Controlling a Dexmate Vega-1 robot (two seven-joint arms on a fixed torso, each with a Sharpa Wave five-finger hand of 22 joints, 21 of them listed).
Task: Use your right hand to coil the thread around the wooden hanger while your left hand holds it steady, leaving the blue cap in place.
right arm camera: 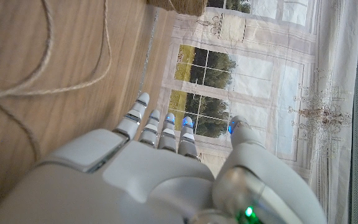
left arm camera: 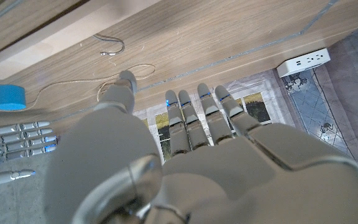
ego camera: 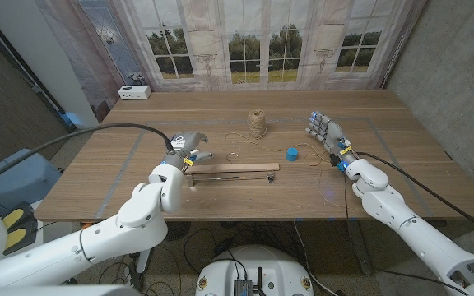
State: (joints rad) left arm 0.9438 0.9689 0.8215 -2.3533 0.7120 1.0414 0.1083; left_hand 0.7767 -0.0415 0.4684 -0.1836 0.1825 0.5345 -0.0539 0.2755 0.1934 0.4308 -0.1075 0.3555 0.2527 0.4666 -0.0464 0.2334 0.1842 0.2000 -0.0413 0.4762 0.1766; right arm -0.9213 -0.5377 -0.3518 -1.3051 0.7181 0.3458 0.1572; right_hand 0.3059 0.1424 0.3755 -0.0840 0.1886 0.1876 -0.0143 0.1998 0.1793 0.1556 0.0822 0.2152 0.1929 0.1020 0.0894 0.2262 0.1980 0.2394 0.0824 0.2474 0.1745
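Hanger [ego camera: 235, 169]: flat on bench [ego camera: 401, 177], mid-front, w/ wire hook [ego camera: 235, 154] toward spool.
Left robot hand [ego camera: 184, 148]: at hanger's left end, fingers apart, holds nothing.
Right robot hand [ego camera: 326, 131]: right of cap, fingers apart, holds nothing.
Thread [ego camera: 245, 136]: loose on bench, runs from spool [ego camera: 257, 123].
Blue cap [ego camera: 291, 153]: between hanger & right robot hand.

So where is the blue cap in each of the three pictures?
Head view: the cap stands right of centre on the table, between the hanger's right end and the right hand.
Left wrist view: at the left edge, beside the right hand.
Right wrist view: I cannot find it.
Shared landmark: the thread.
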